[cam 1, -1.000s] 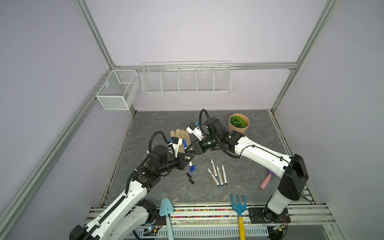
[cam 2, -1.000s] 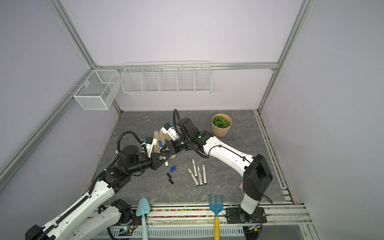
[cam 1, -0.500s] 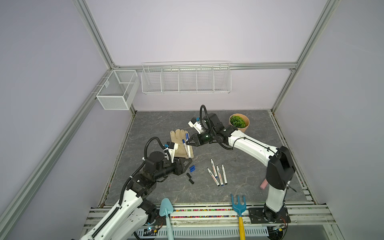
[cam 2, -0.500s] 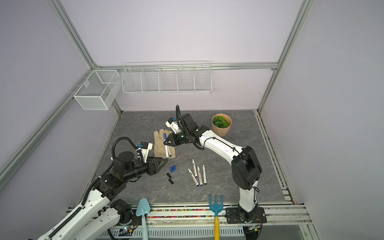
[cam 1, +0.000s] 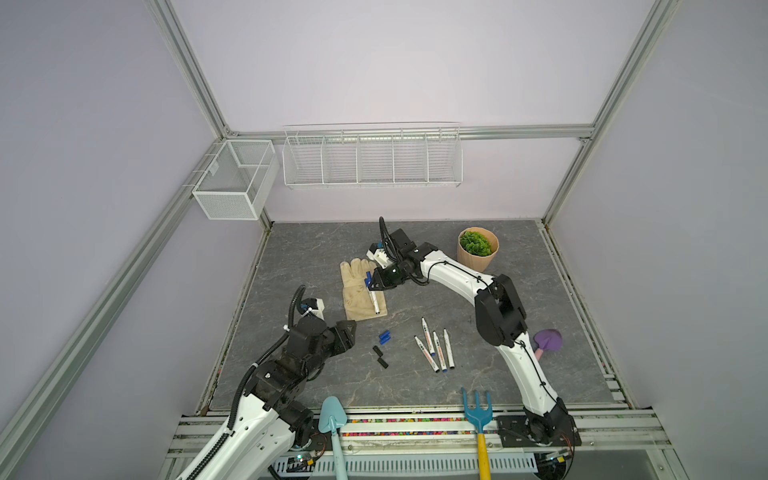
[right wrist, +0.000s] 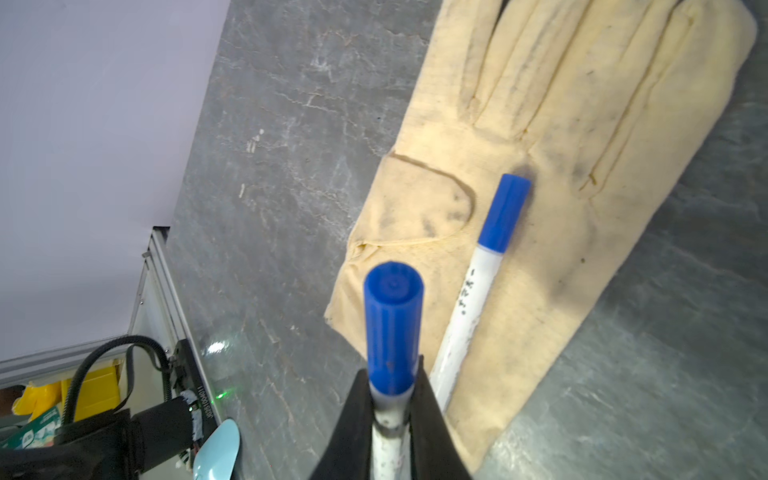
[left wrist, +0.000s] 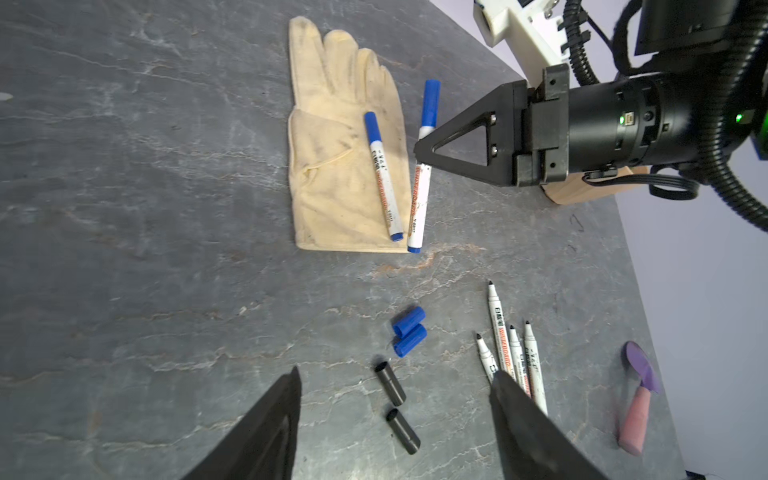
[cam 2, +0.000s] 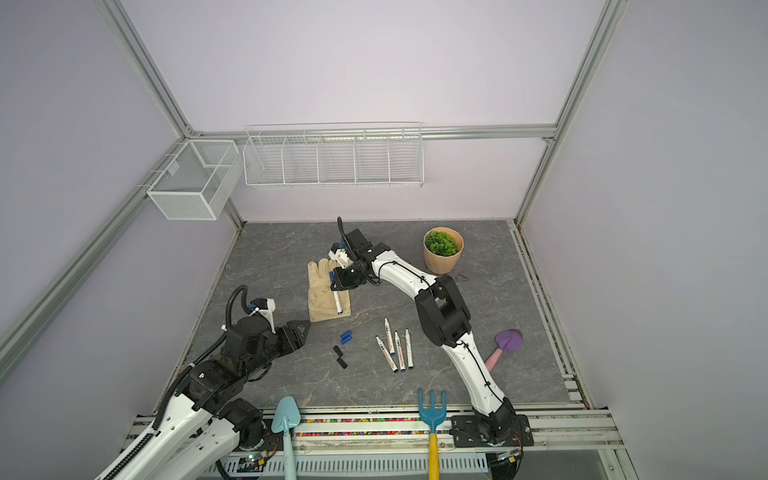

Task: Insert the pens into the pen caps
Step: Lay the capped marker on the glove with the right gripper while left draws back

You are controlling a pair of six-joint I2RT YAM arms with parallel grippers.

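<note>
My right gripper (right wrist: 390, 376) was clamped on a capped pen (right wrist: 392, 320) at the edge of the glove (left wrist: 332, 166), nearly parallel to a second pen (left wrist: 384, 178) lying there. My left gripper (left wrist: 395, 372) hung wide open over the loose caps (left wrist: 409, 330) and was the nearer arm. Their long axes ran roughly across its closing line. Four bare pens (left wrist: 498, 328) lay just beside, with open counter (left wrist: 166, 249) around.

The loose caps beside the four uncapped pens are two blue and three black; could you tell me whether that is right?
Not quite: there are two black caps, not three, as the left wrist view shows. The two blue caps and the four uncapped pens are as you say.
</note>
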